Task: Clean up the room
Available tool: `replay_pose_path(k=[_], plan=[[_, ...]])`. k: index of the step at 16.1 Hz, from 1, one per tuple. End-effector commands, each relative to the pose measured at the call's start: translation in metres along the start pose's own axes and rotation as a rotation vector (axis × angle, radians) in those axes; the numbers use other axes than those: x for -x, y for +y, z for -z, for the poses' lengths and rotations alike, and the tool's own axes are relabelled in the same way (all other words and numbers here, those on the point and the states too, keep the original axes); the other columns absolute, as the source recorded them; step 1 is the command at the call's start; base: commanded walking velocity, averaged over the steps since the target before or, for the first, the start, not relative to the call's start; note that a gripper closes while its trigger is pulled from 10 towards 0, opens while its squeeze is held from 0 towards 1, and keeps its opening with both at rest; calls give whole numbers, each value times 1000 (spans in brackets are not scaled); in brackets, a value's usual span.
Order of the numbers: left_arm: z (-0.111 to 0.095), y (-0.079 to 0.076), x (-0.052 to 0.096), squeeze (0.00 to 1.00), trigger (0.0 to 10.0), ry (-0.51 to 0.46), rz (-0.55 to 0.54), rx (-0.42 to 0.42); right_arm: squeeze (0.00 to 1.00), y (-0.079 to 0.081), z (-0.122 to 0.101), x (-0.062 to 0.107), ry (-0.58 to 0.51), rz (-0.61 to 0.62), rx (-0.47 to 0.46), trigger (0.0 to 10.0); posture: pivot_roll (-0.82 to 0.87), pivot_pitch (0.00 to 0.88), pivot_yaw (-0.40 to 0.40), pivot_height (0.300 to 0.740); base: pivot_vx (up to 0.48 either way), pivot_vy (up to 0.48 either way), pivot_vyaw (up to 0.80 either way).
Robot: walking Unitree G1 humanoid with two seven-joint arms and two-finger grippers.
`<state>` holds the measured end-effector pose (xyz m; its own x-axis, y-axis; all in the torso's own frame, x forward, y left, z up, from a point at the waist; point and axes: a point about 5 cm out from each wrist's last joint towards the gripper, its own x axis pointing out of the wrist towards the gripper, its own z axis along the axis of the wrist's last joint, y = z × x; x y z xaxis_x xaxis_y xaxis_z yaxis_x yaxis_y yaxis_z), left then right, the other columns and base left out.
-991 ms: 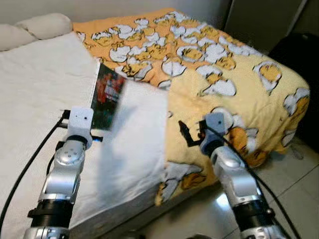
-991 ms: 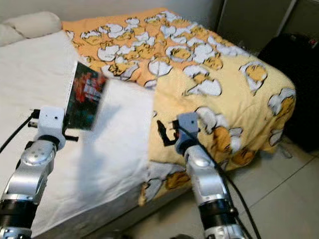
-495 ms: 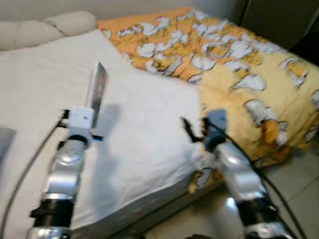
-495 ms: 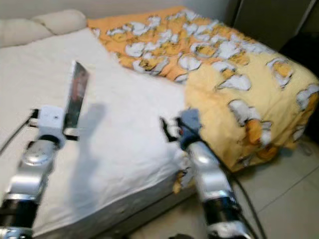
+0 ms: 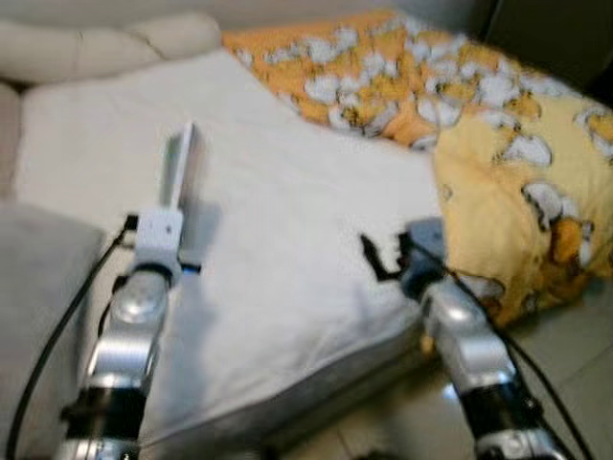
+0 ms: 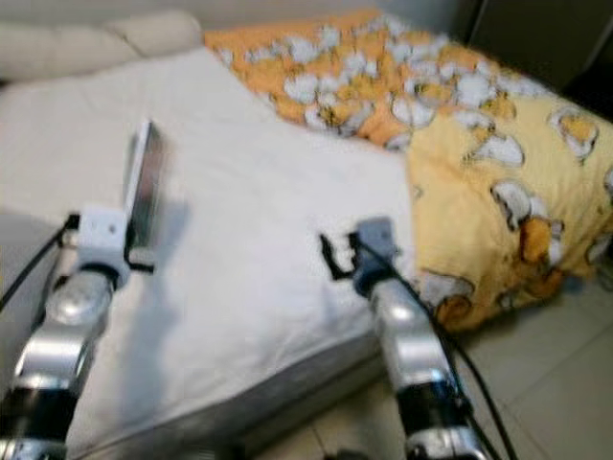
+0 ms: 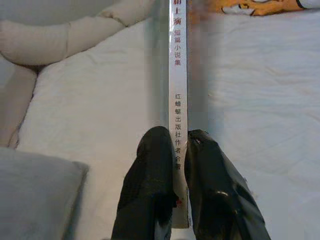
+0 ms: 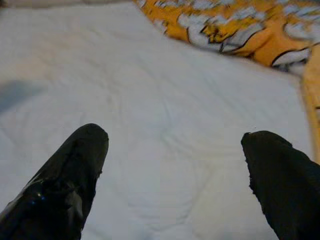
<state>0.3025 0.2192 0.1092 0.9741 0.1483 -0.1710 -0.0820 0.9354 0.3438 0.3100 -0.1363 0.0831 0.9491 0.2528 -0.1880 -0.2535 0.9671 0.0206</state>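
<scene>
My left gripper (image 7: 179,145) is shut on a thin book (image 7: 178,75), held upright and seen edge-on, its white spine with printed characters facing the wrist camera. In the eye views the book (image 5: 178,169) stands above the left wrist over the white bed sheet (image 5: 287,230). My right gripper (image 8: 175,145) is open with nothing between its fingers, hovering over the sheet; it shows as (image 5: 378,259) near the bed's front edge. An orange and yellow blanket (image 5: 498,134) with a white pattern is bunched on the right half of the bed.
Cream pillows (image 5: 105,48) lie along the head of the bed. A grey cushion (image 5: 38,287) sits at the left, beside my left arm. Tiled floor (image 5: 575,364) shows at the lower right past the bed's corner.
The camera has swung left, so the bed and blanket slid right and a grey cushion came into view. The book has turned from cover-facing to edge-on, still in my left gripper.
</scene>
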Motion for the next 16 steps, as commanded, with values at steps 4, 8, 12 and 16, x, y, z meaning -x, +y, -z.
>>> replay_pose_path(k=[4,8,12,16], plan=[[-16,4,-2,0,10000,-68,-16,-20,0,8,-8,-4,-26,-25,1,10000,-26,0,3,740,0,-360,0],[-17,6,-3,0,10000,-59,-30,40,0,7,-8,-5,-27,-24,1,10000,-26,0,2,740,0,0,0],[-19,7,-5,0,10000,-60,-27,75,0,7,-8,-4,-25,-25,3,10000,-28,0,3,740,0,0,0],[-20,6,-9,0,10000,-36,-23,143,0,8,-8,-4,-22,-27,0,10000,-30,0,8,740,0,0,0]])
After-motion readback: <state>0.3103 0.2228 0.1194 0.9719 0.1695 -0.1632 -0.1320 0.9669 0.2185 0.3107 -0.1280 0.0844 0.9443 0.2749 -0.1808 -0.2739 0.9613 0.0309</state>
